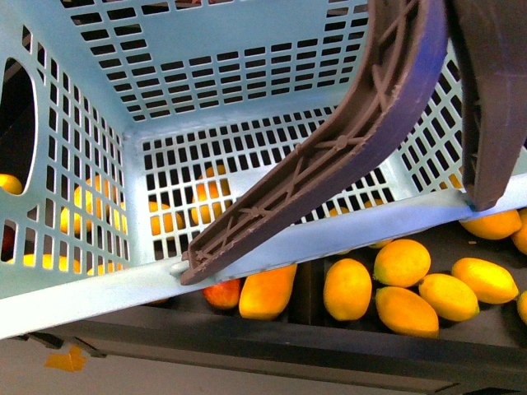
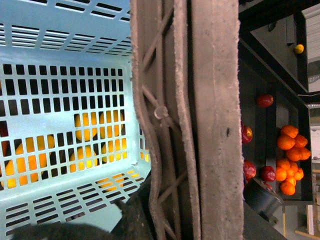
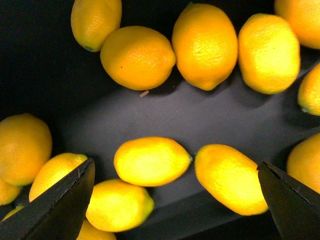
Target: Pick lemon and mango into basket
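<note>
Front view: basket (image 1: pixel 82 292) fills most of the frame, tilted, seen from above its near rim; yellow fruit shows through the slotted walls at left and centre. Two brown handles: one (image 1: pixel 329 164) crosses diagonally from top centre down to the near rim, the other (image 1: pixel 494 99) hangs at the upper right edge. Below the rim, a dark tray (image 1: pixel 329 350) holds loose fruit. The mango (image 1: pixel 268 292) lies at lower centre, partly under the rim, touching a redder fruit (image 1: pixel 222 293) on its left. A cluster of lemons (image 1: pixel 412 288) sits to its right, lower right of the frame. Left wrist view: a handle (image 2: pixel 200 120) close up runs top to bottom through the middle and the basket wall (image 2: pixel 60 55) is on the left. Oranges (image 2: pixel 290 160) and red fruit (image 2: pixel 265 100) sit on a shelf at far right. The left gripper (image 2: pixel 135 220) is only a dark blur at the bottom edge by the handle, so I can't tell how its jaws stand. Right wrist view: the right gripper (image 3: pixel 175 165) has its jaws wide apart, with the fingers (image 3: pixel 60 205) at the lower corners and touching nothing. The lemon (image 3: pixel 152 161) lies on the tray floor about midway between the jaws, long axis across the gap. A second lemon (image 3: pixel 230 177) is just beside it, nearer the lower-right finger, and more crowd around.
</note>
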